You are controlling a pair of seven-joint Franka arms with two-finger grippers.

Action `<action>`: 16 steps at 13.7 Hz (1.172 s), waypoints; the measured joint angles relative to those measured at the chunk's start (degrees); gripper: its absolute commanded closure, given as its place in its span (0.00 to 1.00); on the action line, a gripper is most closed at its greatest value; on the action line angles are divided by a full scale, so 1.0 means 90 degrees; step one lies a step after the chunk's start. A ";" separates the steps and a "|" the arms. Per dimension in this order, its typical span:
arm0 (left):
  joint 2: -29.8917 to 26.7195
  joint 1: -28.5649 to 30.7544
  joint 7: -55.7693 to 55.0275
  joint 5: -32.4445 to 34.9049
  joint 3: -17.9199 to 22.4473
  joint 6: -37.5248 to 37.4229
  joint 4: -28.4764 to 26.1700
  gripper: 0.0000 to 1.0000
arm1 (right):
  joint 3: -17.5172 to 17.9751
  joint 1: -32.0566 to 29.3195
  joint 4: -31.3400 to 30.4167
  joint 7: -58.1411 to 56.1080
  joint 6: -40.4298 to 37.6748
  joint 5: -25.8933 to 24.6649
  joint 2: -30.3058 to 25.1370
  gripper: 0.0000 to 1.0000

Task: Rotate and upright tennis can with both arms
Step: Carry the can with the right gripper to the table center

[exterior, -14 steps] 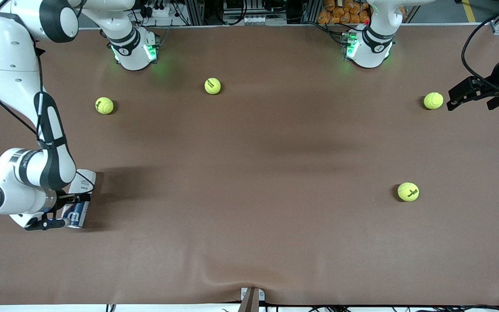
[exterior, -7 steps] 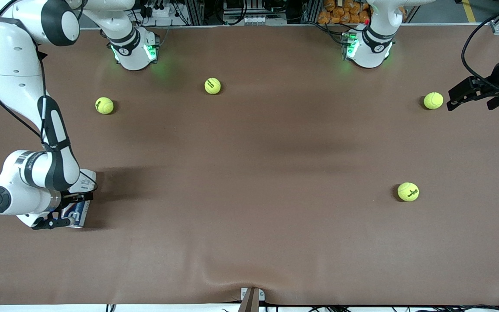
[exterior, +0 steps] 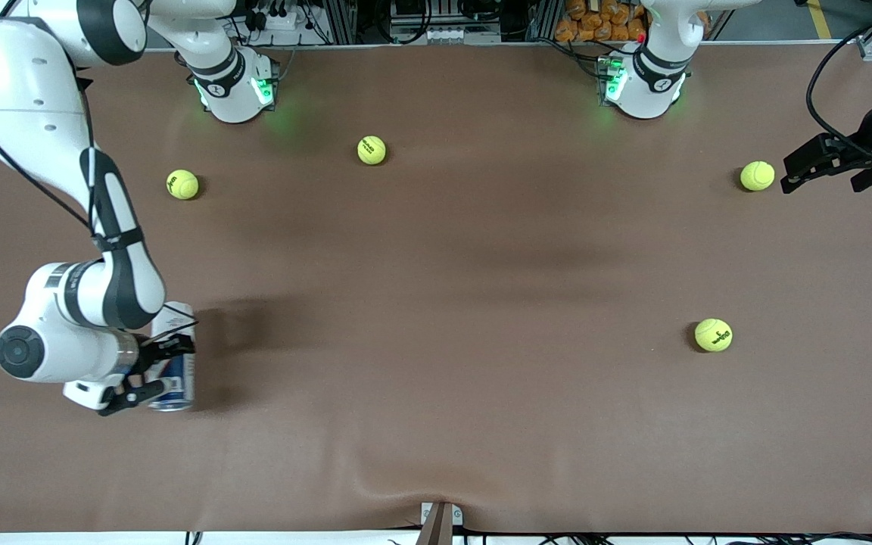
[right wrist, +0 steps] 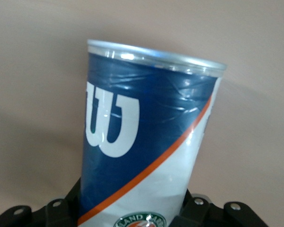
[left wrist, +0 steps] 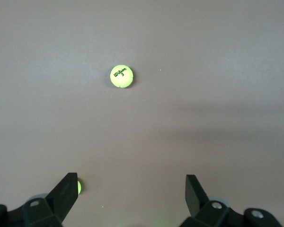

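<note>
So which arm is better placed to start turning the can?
The right. Its end effector is already shut on the can, which lies at that arm's end of the table. The left end effector waits open by a tennis ball.

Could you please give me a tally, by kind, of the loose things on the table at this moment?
Tennis balls: 4
Tennis can: 1, lying in the shut right gripper
Total: 5
</note>
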 measured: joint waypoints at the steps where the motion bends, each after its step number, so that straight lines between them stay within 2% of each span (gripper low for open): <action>1: 0.0000 0.0000 0.0000 0.0000 0.0000 0.0000 0.0000 0.00 | 0.0319 0.0009 0.0081 -0.0143 -0.0107 -0.0001 -0.0028 0.25; 3: 0.0000 0.0000 0.0000 0.0000 0.0000 0.0000 0.0000 0.00 | 0.1031 0.0061 0.0125 -0.0518 -0.0162 -0.0006 -0.0045 0.25; 5: 0.0000 0.0000 0.0000 0.0000 0.0000 0.0000 0.0000 0.00 | 0.1445 0.0342 0.0117 -0.0962 -0.0163 -0.0009 -0.0040 0.25; 7: 0.0000 0.0001 0.0000 0.0000 0.0002 0.0000 0.0000 0.00 | 0.1530 0.0998 0.0115 -0.1131 0.0015 -0.0037 -0.0032 0.25; 9: 0.0000 0.0002 0.0000 0.0000 0.0003 0.0000 0.0000 0.00 | 0.1539 0.1724 0.0112 -0.1178 0.0458 -0.0319 -0.0001 0.25; 12: 0.0000 0.0000 0.0000 0.0000 0.0002 0.0000 0.0000 0.00 | 0.1530 0.2506 0.0087 -0.1514 0.1217 -0.1041 0.0112 0.25; 16: 0.0000 0.0006 0.0000 -0.0007 0.0010 0.0000 0.0000 0.00 | 0.1524 0.3136 0.0051 -0.1877 0.1567 -0.2108 0.0310 0.22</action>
